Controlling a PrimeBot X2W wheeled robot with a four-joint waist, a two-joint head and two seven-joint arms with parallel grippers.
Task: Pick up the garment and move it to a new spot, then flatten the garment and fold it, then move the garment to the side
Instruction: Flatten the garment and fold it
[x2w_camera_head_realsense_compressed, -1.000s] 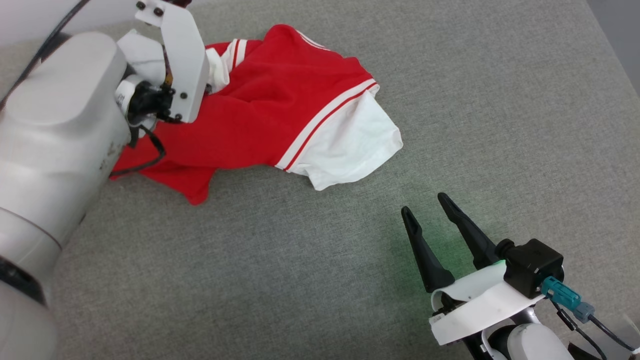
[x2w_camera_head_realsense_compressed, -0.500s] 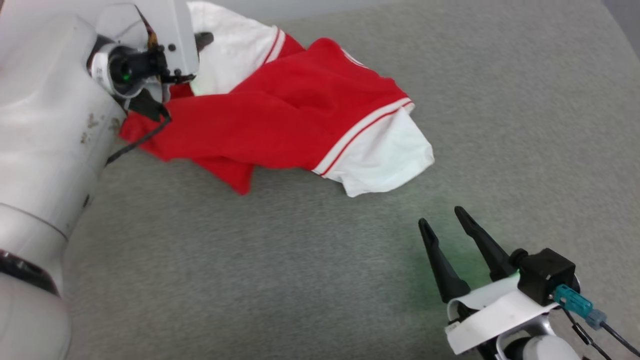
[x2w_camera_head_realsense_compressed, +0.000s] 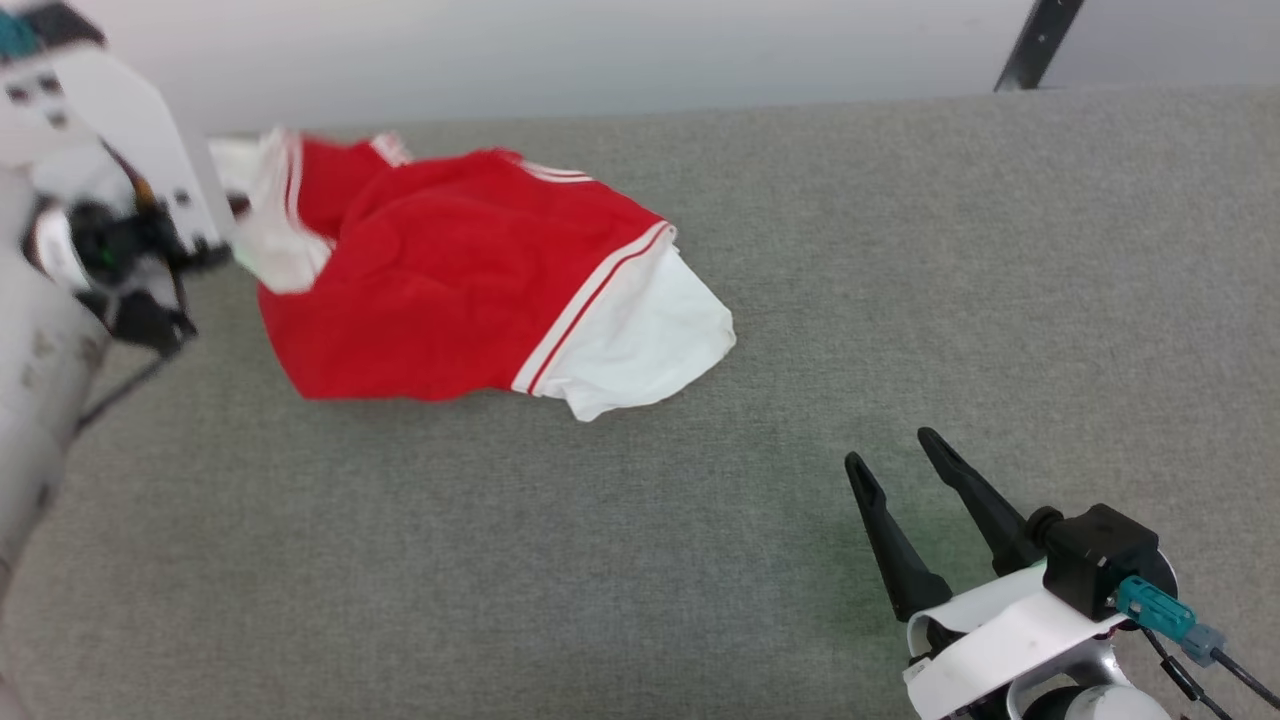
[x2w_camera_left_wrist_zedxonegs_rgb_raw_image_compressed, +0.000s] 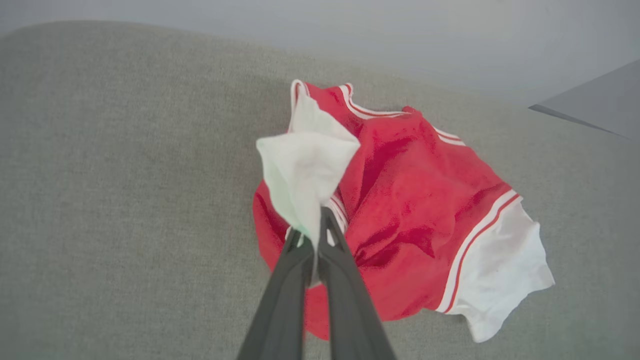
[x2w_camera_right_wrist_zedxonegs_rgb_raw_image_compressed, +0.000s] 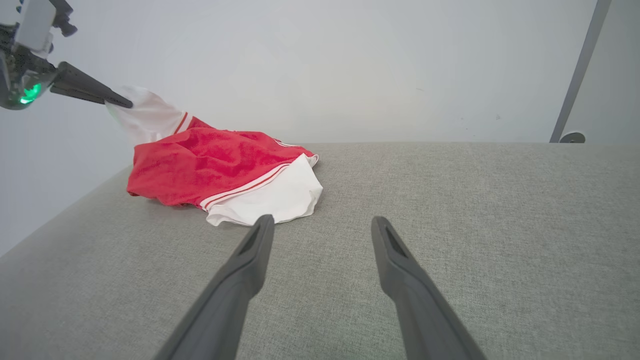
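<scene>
Grey fabric surface (x2w_camera_head_realsense_compressed: 700, 560), shirt (x2w_camera_head_realsense_compressed: 440, 290) bunched near far-left edge; my left gripper (x2w_camera_left_wrist_zedxonegs_rgb_raw_image_compressed: 318, 222) pinches its white sleeve (x2w_camera_left_wrist_zedxonegs_rgb_raw_image_compressed: 305, 165), right gripper (x2w_camera_head_realsense_compressed: 890, 449) spread wide.

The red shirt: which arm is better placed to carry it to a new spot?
Left. The left gripper is shut on a white sleeve of the shirt, with that corner raised off the grey surface. The right gripper is open, apart from the shirt, holding nothing.
</scene>
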